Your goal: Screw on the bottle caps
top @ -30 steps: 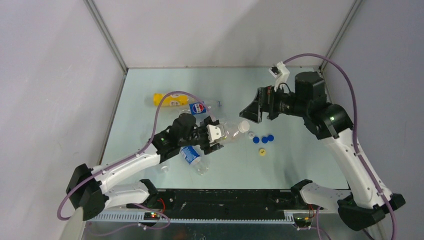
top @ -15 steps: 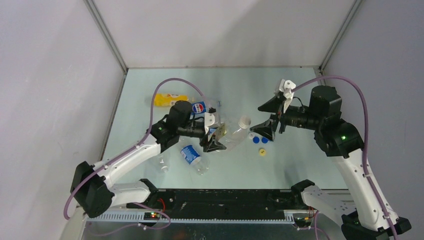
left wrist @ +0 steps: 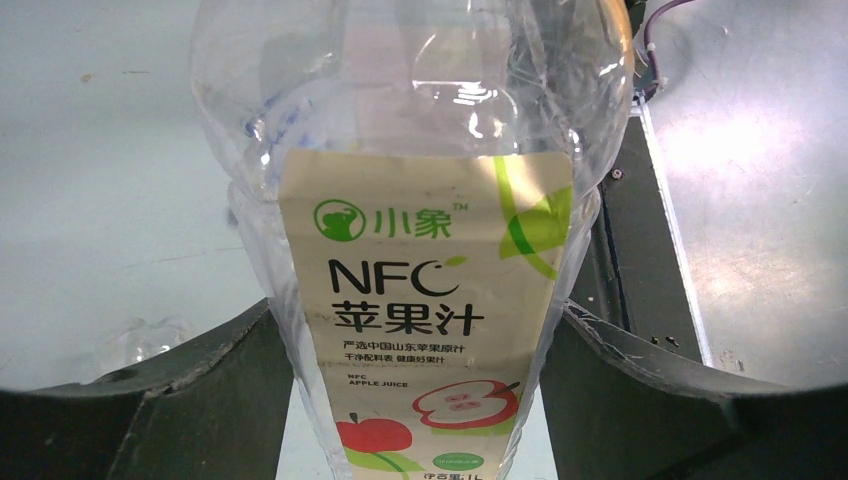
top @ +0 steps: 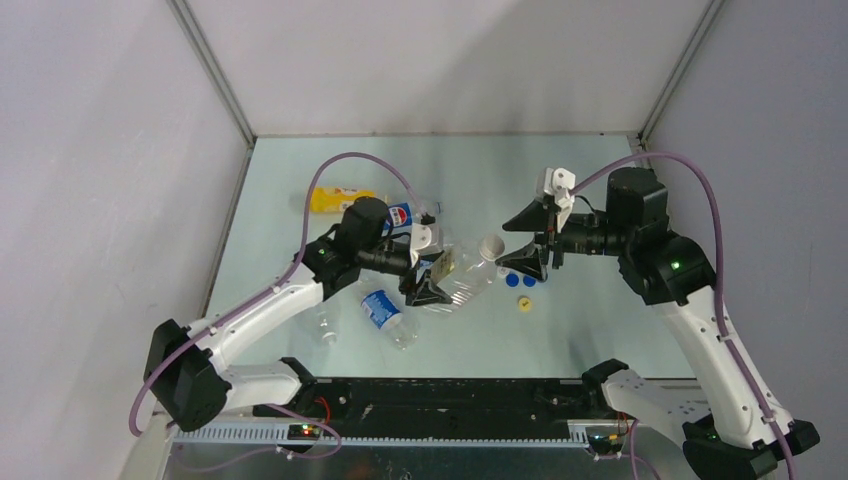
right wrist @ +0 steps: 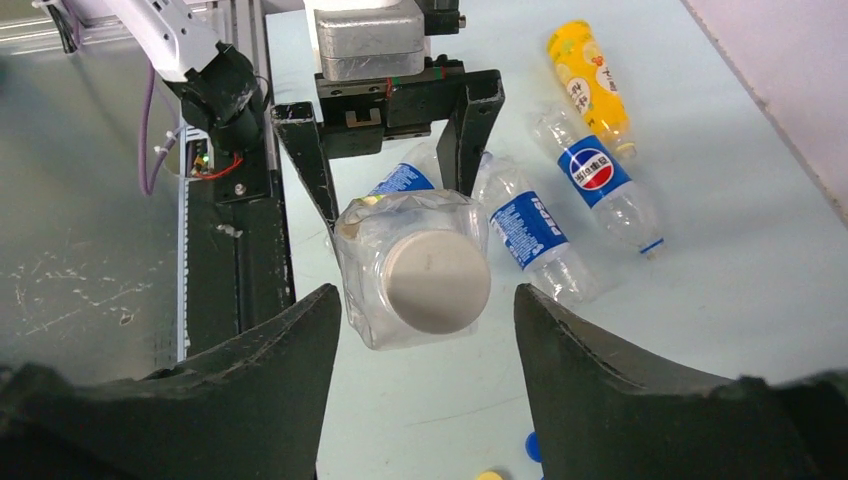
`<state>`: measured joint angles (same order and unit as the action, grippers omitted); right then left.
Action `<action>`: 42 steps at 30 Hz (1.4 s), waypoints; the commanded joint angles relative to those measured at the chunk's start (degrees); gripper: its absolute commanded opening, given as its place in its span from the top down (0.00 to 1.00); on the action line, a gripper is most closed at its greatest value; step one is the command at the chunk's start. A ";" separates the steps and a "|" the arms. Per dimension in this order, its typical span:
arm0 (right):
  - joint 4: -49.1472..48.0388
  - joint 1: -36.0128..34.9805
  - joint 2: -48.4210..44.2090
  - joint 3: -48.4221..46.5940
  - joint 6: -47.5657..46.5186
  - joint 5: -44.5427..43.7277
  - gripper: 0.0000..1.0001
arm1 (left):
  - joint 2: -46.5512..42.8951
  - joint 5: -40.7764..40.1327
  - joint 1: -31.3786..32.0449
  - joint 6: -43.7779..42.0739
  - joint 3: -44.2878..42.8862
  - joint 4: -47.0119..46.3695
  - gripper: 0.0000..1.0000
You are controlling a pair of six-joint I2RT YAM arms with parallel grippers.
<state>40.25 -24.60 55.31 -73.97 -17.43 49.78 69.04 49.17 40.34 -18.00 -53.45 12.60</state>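
Observation:
My left gripper is shut on a clear bottle with a yellowish apple-juice label and holds it above the table, neck pointing at the right gripper. A white cap sits on its neck and faces the right wrist camera. My right gripper is open and empty, its jaws on either side of the cap line but a short way from it. Three blue caps and a yellow cap lie on the table under the right gripper.
A yellow-orange bottle and a blue-labelled bottle lie at the back left. Another blue-labelled bottle and an unlabelled clear bottle lie by the left arm. The black front rail runs along the near edge.
The right gripper turned and came slightly toward the near edge to face the white cap. The left arm lifted and turned the bottle so that its neck points at the right gripper.

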 commanded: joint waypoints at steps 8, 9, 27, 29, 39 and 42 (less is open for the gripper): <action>-0.62 -1.63 1.89 -0.03 -1.49 1.55 0.38 | -0.21 2.07 -0.31 -0.49 -3.28 0.38 1.00; -0.55 -1.70 2.12 -0.03 -1.58 1.50 0.38 | -0.21 2.01 -0.27 -0.51 -3.26 0.39 1.00; -0.08 -3.74 4.82 -0.03 1.83 -0.07 0.67 | -2.38 -1.31 0.76 -1.05 -3.97 -0.56 1.00; 0.18 -4.41 5.07 -0.03 3.55 -3.20 0.72 | -3.31 -6.28 1.85 -1.79 -4.20 -1.55 1.00; 1.26 -7.89 9.20 -0.05 32.01 -27.10 1.00 | -9.87 -38.81 12.15 -12.06 -0.91 -10.23 1.00; 2.77 -8.28 10.66 -0.06 45.20 -29.86 1.00 | -10.64 -48.26 15.86 -16.01 1.37 -14.51 1.00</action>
<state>39.07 -31.77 62.24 -74.28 5.45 29.56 62.61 16.45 50.61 -25.08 -52.18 16.01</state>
